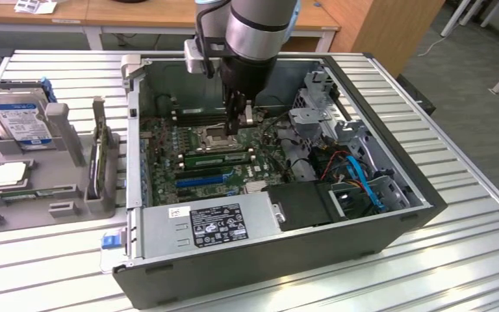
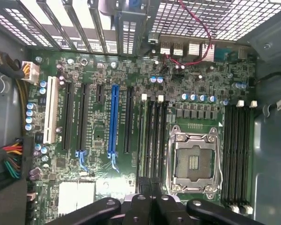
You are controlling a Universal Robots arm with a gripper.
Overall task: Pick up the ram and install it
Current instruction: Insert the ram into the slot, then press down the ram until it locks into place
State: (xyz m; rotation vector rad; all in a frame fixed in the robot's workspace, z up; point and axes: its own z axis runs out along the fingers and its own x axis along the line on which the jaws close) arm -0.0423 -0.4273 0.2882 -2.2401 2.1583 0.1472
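Ram, a long thin green circuit-board stick (image 1: 219, 158), lies along the motherboard in the exterior view. It sits between the square metal processor socket (image 1: 217, 135) and one long blue plastic expansion slot (image 1: 204, 177). It looks seated in a memory slot, though how firmly cannot be told.

One robot arm reaches down into an open black and grey computer case (image 1: 405, 214). Its black gripper (image 1: 239, 123) hangs just above the board, near the socket and the ram. The fingers are pressed together with nothing visibly between them. Whether they touch the ram cannot be told.

In the wrist view the gripper (image 2: 150, 185) lines up with one of two banks of black memory slots (image 2: 152, 136). The second bank (image 2: 237, 150) lies on the other side of the socket. One white slot (image 2: 50, 112) sits beside the black expansion slots.

The case holds one green motherboard (image 1: 167, 140), one silver power supply with a printed label (image 1: 210, 224) at its near edge, and blue cables (image 1: 362, 182) towards the exterior view's right.

On the exterior view's left, a grey moulded tray (image 1: 67, 208) holds one silver hard drive with a blue label (image 1: 17, 117), standing upright.
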